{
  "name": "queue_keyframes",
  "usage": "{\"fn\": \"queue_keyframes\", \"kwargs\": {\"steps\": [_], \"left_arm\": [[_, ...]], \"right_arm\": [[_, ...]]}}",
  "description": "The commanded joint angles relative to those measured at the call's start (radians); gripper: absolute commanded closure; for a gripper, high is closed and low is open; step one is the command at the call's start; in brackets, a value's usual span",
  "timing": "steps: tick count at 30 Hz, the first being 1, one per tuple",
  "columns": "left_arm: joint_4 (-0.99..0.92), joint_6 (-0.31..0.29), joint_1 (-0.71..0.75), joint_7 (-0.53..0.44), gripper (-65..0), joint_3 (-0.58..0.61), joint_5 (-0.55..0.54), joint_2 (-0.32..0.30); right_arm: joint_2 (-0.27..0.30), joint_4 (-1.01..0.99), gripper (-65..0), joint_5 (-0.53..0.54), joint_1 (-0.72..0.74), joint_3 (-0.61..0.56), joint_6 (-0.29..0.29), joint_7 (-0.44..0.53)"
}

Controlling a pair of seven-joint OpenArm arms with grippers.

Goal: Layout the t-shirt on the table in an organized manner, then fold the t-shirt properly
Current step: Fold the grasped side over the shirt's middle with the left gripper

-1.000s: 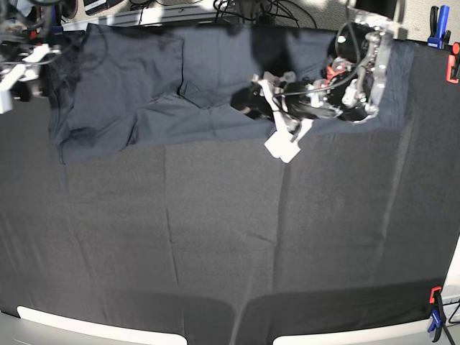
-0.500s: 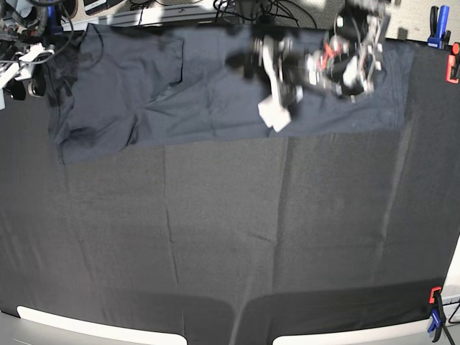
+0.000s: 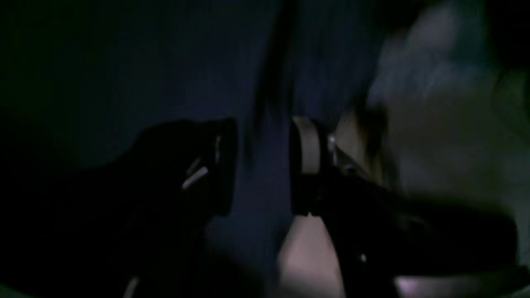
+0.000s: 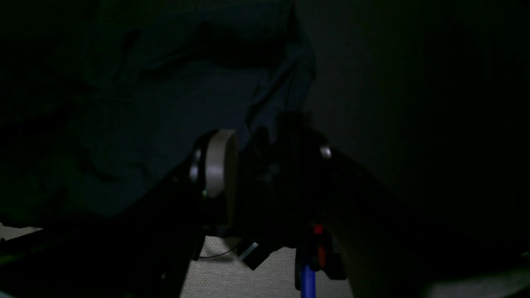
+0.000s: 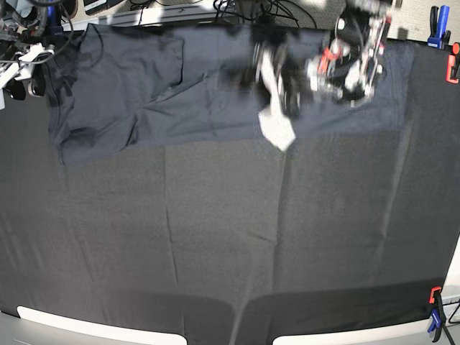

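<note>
The dark navy t-shirt [image 5: 144,86] lies spread along the far edge of the table [image 5: 215,237], wrinkled at its left end. My left gripper [image 5: 277,126] hovers, blurred by motion, over the shirt's near hem around the middle. In the left wrist view the left gripper [image 3: 263,165] has its jaws apart, with only blue fabric [image 3: 165,62] showing behind the gap. My right gripper [image 5: 21,68] sits at the table's far left corner, just beside the shirt's left end. The right wrist view is very dark: the right gripper [image 4: 258,169] has its pads apart and shirt cloth [image 4: 165,103] lies beyond.
Blue [image 5: 435,32] and red [image 5: 453,65] clamps grip the table's far right corner, and another clamp [image 5: 435,309] holds the near right corner. Cables and equipment crowd the far edge behind the shirt. A blue clamp handle [image 4: 306,281] shows below the right gripper.
The left arm lifted from the shirt's near hem toward the far edge, then swung back down a little. The right arm stayed still. The shirt has not shifted.
</note>
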Motion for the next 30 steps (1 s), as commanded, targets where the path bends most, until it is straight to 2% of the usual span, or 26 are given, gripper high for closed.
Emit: {"fn": "queue_keyframes", "kwargs": {"steps": [1, 3, 7, 11, 13, 15, 20, 23, 28, 30], "left_arm": [[0.013, 0.026, -0.023, -0.031, -19.6, 0.007, 0.013, 0.021], [0.010, 0.064, -0.045, -0.026, -19.6, 0.036, 0.078, 0.056], [0.008, 0.063, -0.064, -0.016, -19.6, 0.150, 0.177, 0.103], [0.005, 0.063, -0.058, -0.024, -19.6, 0.269, 0.274, 0.105], [0.001, 0.064, -0.053, -0.035, -19.6, 0.302, 0.343, 0.105], [-0.020, 0.064, -0.053, -0.035, -19.6, 0.314, 0.366, 0.105], [-0.111, 0.064, -0.053, -0.027, -19.6, 0.314, 0.365, 0.105], [-0.154, 0.064, -0.054, 0.026, -19.6, 0.314, 0.343, 0.105], [-0.105, 0.064, -0.068, 0.092, -19.6, 0.314, 0.159, 0.105], [-0.064, 0.064, -0.074, 0.098, -19.7, 0.314, 0.124, 0.105]], "right_arm": [[0.016, 0.018, -24.4, 0.011, -0.001, 0.010, 0.020, 0.020], [0.016, 0.018, -24.4, 0.011, -0.001, 0.010, 0.020, 0.021], [0.016, 0.018, -24.4, 0.011, -0.001, 0.010, 0.020, 0.020], [0.016, 0.018, -24.4, 0.011, -0.001, 0.010, 0.020, 0.020], [0.016, 0.018, -24.4, 0.011, -0.001, 0.010, 0.020, 0.020], [0.016, 0.018, -24.4, 0.011, -0.001, 0.010, 0.020, 0.020], [0.016, 0.018, -24.4, 0.011, -0.001, 0.010, 0.020, 0.020], [0.016, 0.018, -24.4, 0.011, -0.001, 0.010, 0.020, 0.021], [0.016, 0.018, -24.4, 0.011, 0.000, 0.010, 0.020, 0.056], [0.015, 0.018, -24.4, 0.011, 0.000, 0.010, 0.020, 0.065]]}}
